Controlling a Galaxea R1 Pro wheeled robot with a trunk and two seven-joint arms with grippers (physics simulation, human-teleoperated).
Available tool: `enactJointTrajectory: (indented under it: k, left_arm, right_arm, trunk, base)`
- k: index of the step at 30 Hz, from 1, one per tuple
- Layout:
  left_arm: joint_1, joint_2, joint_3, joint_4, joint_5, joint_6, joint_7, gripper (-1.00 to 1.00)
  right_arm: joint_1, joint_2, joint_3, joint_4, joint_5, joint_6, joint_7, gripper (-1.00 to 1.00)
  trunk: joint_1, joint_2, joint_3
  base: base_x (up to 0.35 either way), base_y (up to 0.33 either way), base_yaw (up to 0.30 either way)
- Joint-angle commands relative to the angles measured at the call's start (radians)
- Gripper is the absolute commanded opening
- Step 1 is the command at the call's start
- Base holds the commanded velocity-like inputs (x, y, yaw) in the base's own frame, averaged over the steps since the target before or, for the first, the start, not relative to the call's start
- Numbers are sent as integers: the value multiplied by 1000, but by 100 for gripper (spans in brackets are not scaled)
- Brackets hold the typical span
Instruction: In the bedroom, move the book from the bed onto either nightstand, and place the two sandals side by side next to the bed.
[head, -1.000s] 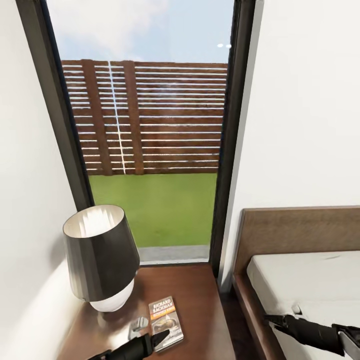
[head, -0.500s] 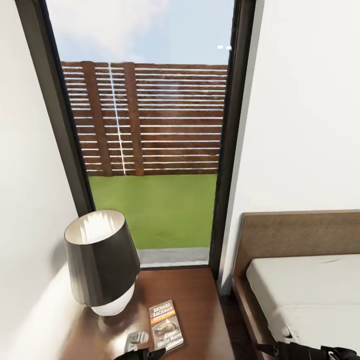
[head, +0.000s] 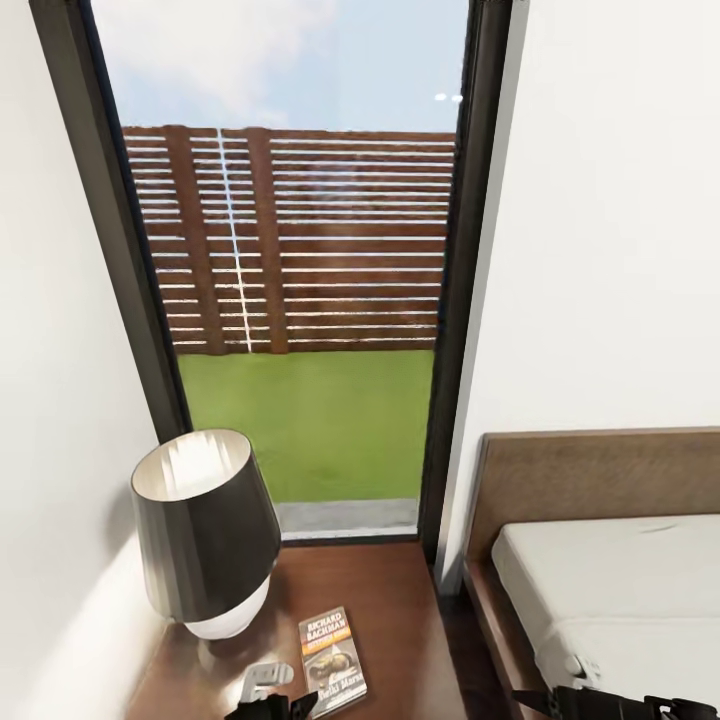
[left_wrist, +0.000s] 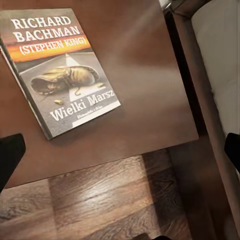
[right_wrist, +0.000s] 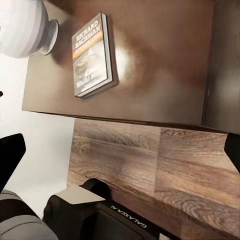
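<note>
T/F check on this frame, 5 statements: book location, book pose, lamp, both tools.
1. The book lies on the nightstand. True.
2. The book stands upright against the lamp. False: it lies flat, cover up, apart from the lamp.
3. The left tool is shut on the book. False: its fingertips sit wide apart at the wrist view's edges, and the book lies clear of them.
4. The lamp stands on the nightstand beside the window. True.
5. The right tool holds a sandal. False: it is open with nothing between its fingertips.
</note>
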Motion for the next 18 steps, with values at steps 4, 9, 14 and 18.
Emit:
enactJointTrajectory:
  k: [4,9,14,18]
  left_arm:
    - [0,2,-4,-1,10,6,-1,100]
    - [0,2,-4,0,10,5,0,100]
    - [0,1,-4,0,10,5,0,100]
    - [0,1,-4,0,10,5,0,100]
  right_arm:
    - [0,-1,7,1,-10,9,1,100]
    - [0,0,7,3,-10,9,0,100]
    - [0,1,7,17,-10,9,0,100]
    - [0,1,7,20,-10,9,0,100]
  trunk:
    - [-16,28,12]
    - [-35,63,27]
    - [-54,98,43]
    - [-69,126,55]
  base:
    - [0,0,0]
    - [0,0,0]
    - [0,0,0]
    - [0,0,0]
